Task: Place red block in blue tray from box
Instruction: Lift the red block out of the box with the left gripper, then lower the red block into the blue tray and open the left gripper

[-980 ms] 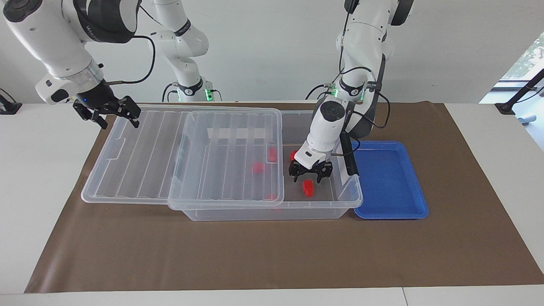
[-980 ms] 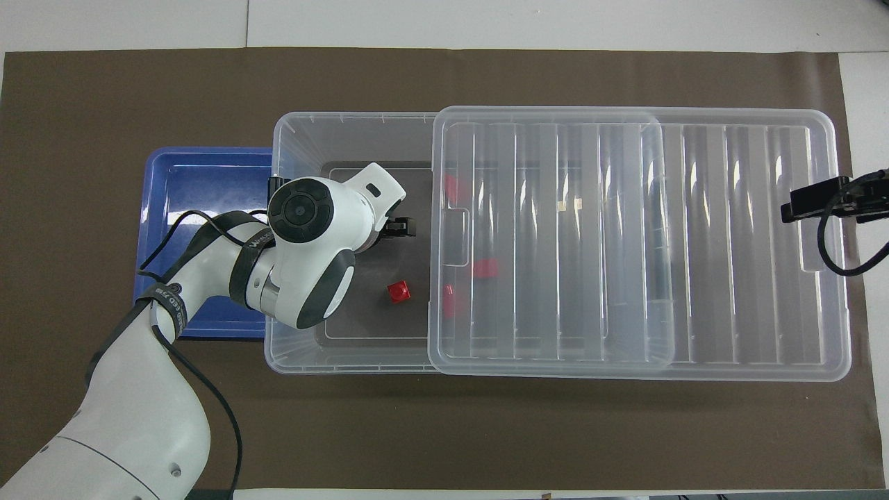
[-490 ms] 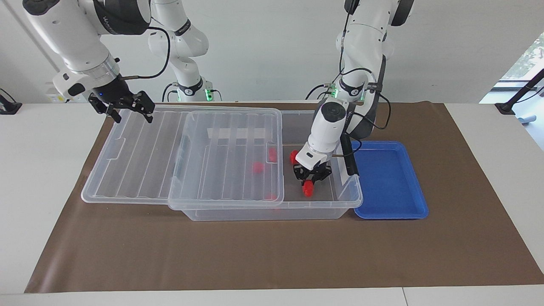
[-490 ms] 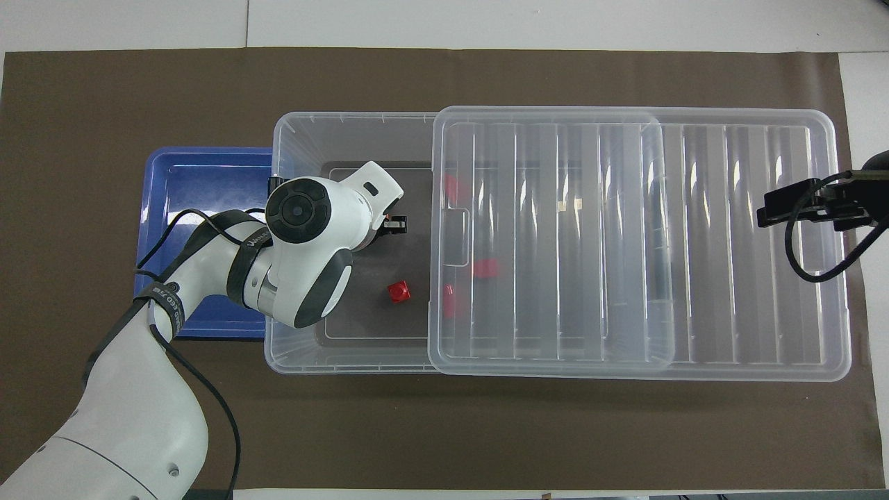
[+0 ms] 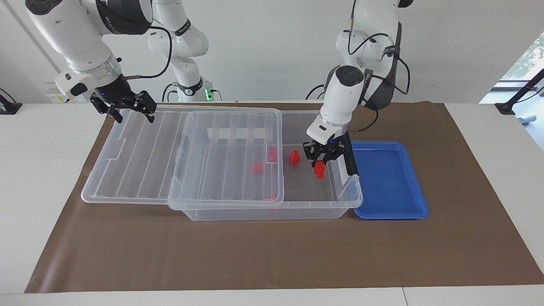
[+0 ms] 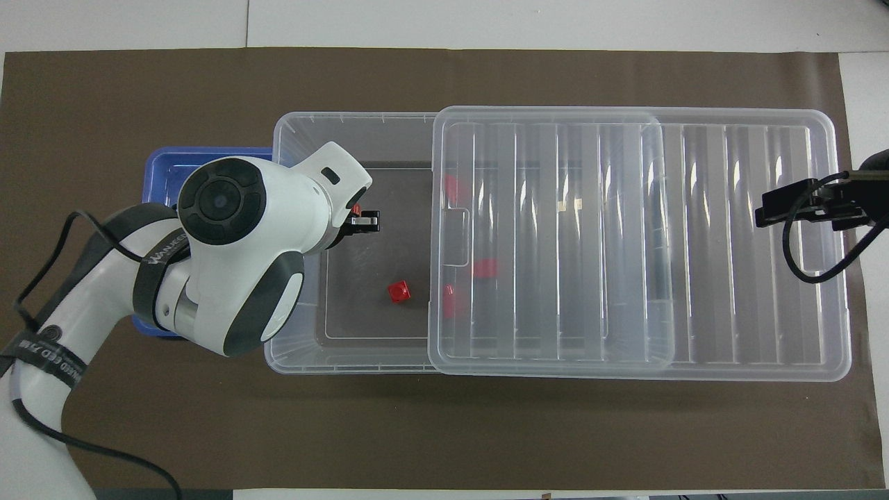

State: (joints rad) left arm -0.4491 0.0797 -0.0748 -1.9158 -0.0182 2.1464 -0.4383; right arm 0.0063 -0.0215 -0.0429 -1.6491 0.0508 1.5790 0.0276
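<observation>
My left gripper (image 5: 320,163) is shut on a red block (image 5: 319,169) and holds it in the air over the uncovered end of the box (image 5: 263,211), close to the wall that borders the blue tray (image 5: 389,178). From overhead, the left arm covers most of the blue tray (image 6: 163,173), and only a sliver of the held red block (image 6: 356,208) shows at the left gripper (image 6: 361,221). My right gripper (image 5: 129,112) waits open over the lid's end toward the right arm's end of the table.
The ribbed clear lid (image 5: 140,148) is slid aside, half on the box and half jutting out over the brown mat. One loose red block (image 5: 294,157) lies on the uncovered floor of the box, and others (image 5: 257,168) show through the lid.
My left gripper shut on a red block on the box floor and lifted it, moving toward the blue tray. My right gripper shifted a little over the lid's end.
</observation>
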